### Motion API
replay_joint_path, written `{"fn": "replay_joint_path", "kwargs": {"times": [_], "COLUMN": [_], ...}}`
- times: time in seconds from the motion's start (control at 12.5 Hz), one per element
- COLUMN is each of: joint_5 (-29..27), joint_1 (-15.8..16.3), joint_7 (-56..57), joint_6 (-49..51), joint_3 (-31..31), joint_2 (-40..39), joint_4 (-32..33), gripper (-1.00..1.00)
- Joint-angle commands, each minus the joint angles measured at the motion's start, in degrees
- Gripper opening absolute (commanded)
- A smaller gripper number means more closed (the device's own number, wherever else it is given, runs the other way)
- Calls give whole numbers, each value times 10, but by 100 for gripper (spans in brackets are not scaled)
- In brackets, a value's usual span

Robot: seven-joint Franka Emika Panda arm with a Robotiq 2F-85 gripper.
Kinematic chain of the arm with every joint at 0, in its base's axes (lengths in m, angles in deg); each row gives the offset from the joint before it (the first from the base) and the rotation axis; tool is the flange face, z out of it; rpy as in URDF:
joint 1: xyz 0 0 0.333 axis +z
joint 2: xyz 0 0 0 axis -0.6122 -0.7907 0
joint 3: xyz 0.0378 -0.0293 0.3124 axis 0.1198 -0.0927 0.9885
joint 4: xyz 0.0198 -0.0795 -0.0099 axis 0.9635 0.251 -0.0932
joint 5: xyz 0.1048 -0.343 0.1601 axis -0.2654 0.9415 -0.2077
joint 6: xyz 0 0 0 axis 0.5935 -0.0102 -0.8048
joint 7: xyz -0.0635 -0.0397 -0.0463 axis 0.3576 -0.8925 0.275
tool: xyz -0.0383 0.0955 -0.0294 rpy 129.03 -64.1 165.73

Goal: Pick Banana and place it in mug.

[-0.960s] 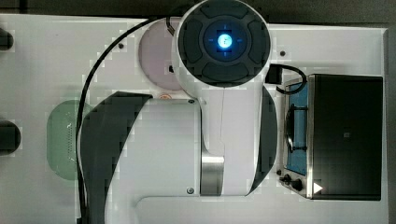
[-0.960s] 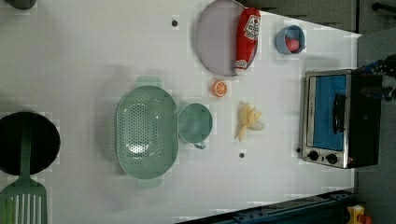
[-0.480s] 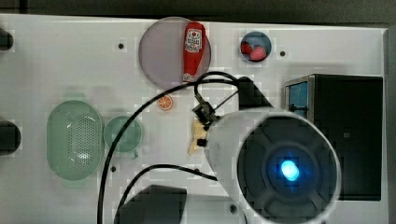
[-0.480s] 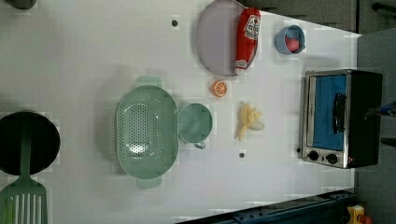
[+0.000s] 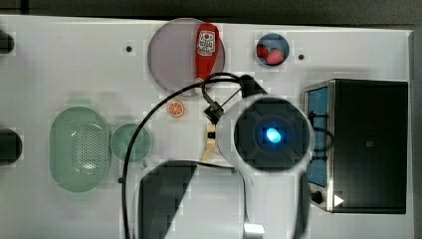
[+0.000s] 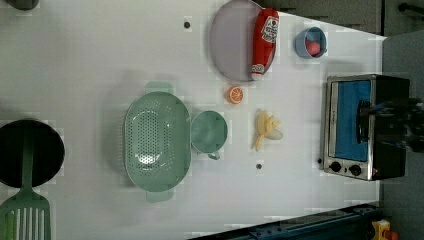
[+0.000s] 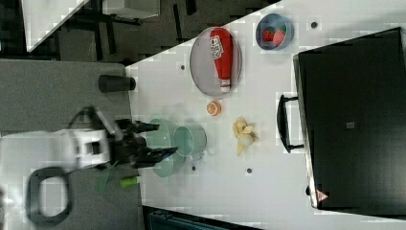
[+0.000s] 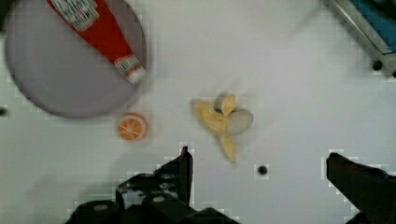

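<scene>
one orange slice (image 6: 234, 94) lies between banana (image 6: 266, 129), mug (image 6: 209, 132) and plate (image 6: 231, 40); gripper (image 8: 259, 175) fingers apart.

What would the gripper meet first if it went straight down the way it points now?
Probably bare table beside the banana. In the wrist view the open gripper has the banana ahead but off toward one finger; depth is unclear, so it might graze the fruit's tip.

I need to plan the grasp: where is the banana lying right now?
In the left view the banana lies on the white table, between the mug on the left view's left and the toaster oven on the right.
</scene>
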Motion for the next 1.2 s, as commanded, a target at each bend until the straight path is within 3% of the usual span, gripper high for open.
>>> {"fn": "replay_joint_path", "kwargs": {"times": [0.08, 0.56, 1.2], "joint_5": [-3, -3, -3], "joint_1": [4, 4, 4], "joint_7": [132, 370, 380], "joint_6": [-86, -264, -370], "joint_3": [-7, -6, 5], "joint_2": [-68, -171, -316], "joint_4": [42, 114, 120], "gripper": [100, 100, 100]}}
